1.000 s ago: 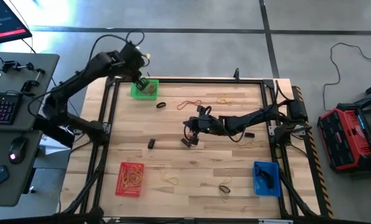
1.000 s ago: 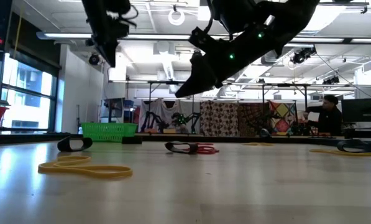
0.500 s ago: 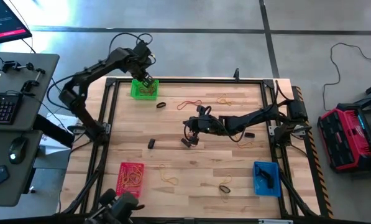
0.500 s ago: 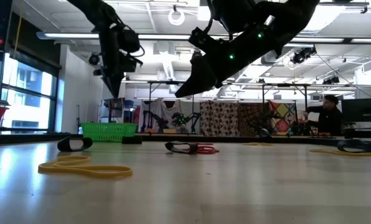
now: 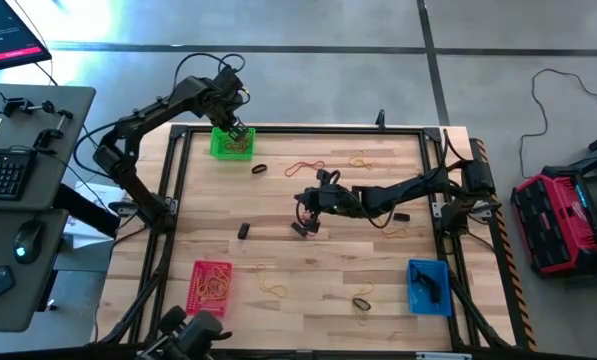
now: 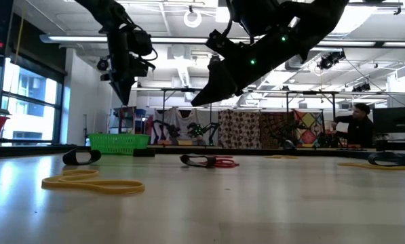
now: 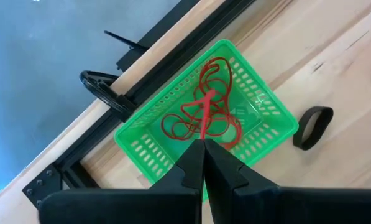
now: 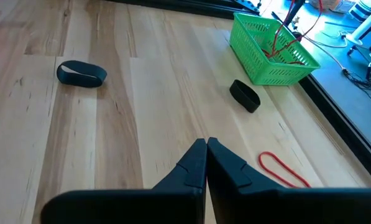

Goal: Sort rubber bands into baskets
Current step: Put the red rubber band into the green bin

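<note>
The left arm has changed its pose. A second ago it was held higher. Now it is lower, and it has barely moved in the last half second. Its left tool [image 7: 202, 142] hangs right over the green basket [image 7: 269, 102] at the far left corner. The tool is closed. A red rubber band [image 7: 205, 106] seems to be pinched in its tip and hangs down into the basket, where more red bands [image 7: 179, 124] lie in a tangle. I think this band is about to be let go, so this drop is nearly done.

A black band [image 5: 259, 169] lies on the bench just beside the green basket. The red basket [image 5: 200, 300] sits at the near left corner with yellowish bands in it. A dark thing [image 5: 193, 325] has come in at the near edge of the high view. I cannot tell what it is.

More bands are loose on the bench: a red one [image 5: 303, 166] near the far side, a yellowish one [image 5: 273, 285] and a black one [image 5: 363, 302] near the front. So there is lots left to sort.

The right tool [image 8: 206, 144] has not moved. It waits over the middle of the bench, closed and holding nothing. The blue basket [image 5: 415, 297] sits at the near right corner with something black in it.

I can read no words or labels anywhere. The screen [image 5: 8, 35] off to the far left is too small to read.
</note>
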Available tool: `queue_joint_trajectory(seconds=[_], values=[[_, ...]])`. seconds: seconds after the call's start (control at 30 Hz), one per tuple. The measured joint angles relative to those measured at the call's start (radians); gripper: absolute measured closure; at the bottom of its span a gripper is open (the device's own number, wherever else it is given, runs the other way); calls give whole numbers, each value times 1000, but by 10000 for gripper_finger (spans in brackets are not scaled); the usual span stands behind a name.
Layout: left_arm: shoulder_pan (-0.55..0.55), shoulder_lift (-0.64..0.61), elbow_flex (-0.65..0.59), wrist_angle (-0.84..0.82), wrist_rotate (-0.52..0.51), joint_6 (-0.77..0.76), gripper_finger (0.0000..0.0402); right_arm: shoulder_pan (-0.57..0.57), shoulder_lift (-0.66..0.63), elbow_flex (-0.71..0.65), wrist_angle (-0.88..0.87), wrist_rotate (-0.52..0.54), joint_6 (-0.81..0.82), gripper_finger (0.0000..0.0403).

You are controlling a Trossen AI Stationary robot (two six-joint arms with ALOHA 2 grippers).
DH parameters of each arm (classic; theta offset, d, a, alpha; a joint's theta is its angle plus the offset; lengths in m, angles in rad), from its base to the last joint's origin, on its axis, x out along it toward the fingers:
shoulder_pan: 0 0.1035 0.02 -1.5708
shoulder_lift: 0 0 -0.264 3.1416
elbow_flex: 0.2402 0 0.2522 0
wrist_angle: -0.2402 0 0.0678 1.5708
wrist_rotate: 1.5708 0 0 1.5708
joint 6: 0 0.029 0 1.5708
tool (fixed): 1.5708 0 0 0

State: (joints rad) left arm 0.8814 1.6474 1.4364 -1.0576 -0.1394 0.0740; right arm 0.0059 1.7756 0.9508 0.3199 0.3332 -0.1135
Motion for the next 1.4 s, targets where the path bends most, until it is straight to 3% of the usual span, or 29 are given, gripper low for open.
queue_joint_trajectory(seconds=[0.3,0.73,0.97,1.17,1.4], values=[[-6,0,-6,19,0,-13,401,0,0,0,0,0,0,403],[-11,0,-238,246,7,-17,401,0,0,0,0,2,-11,403],[-11,0,-275,283,25,5,401,-16,0,0,0,129,71,403],[-11,0,-298,319,26,9,401,-74,0,0,-1,27,136,403],[-13,0,-298,321,26,25,382,-104,0,0,-2,14,133,403]])
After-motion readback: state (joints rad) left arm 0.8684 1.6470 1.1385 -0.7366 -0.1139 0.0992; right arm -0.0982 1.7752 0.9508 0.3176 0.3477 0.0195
